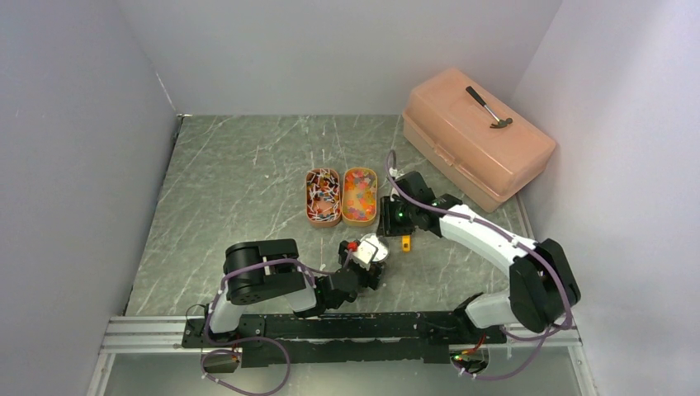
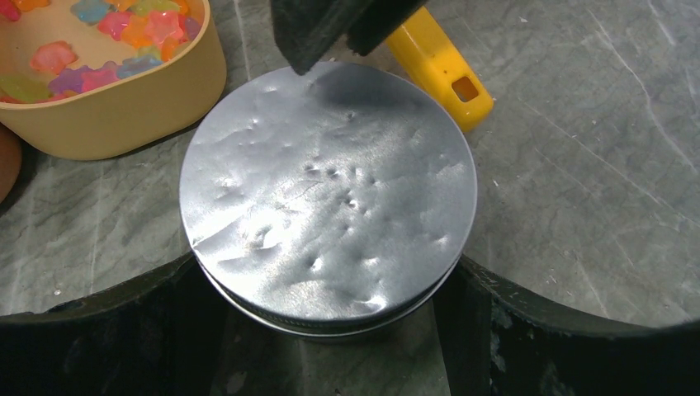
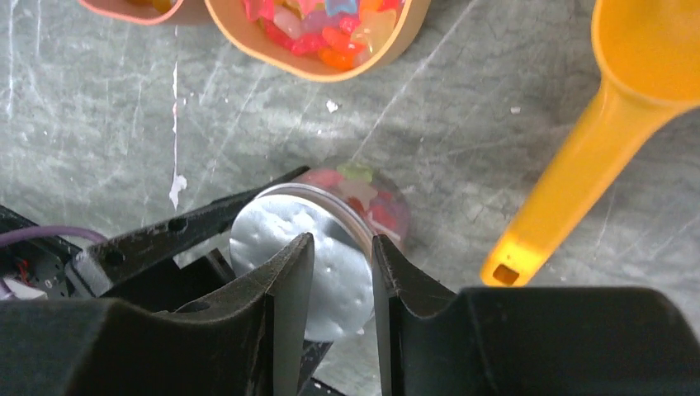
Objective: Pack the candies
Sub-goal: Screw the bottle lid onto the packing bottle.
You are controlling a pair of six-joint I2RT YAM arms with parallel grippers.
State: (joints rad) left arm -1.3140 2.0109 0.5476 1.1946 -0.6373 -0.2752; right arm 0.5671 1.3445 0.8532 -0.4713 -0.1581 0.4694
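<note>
Left gripper (image 2: 326, 272) clamping clear jar (image 3: 388, 210), gummy candies (image 3: 363, 191) showing inside under silver lid (image 2: 330, 181). Right gripper (image 3: 341, 247) hovering at lid, jaws parted, gripping nothing. Loose candies (image 1: 359, 196) lying in two tubs (image 2: 124, 124) beyond jar.

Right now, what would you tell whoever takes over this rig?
Left gripper: shut on the clear jar.
Right gripper: fingers apart just above the silver lid, holding nothing.
Done: gummy candies are in the jar, with the lid on it.
Left: both trays still hold candy, the gummy tray and the wrapped candies. The orange scoop lies on the table. Whether the lid is tight cannot be told.
</note>
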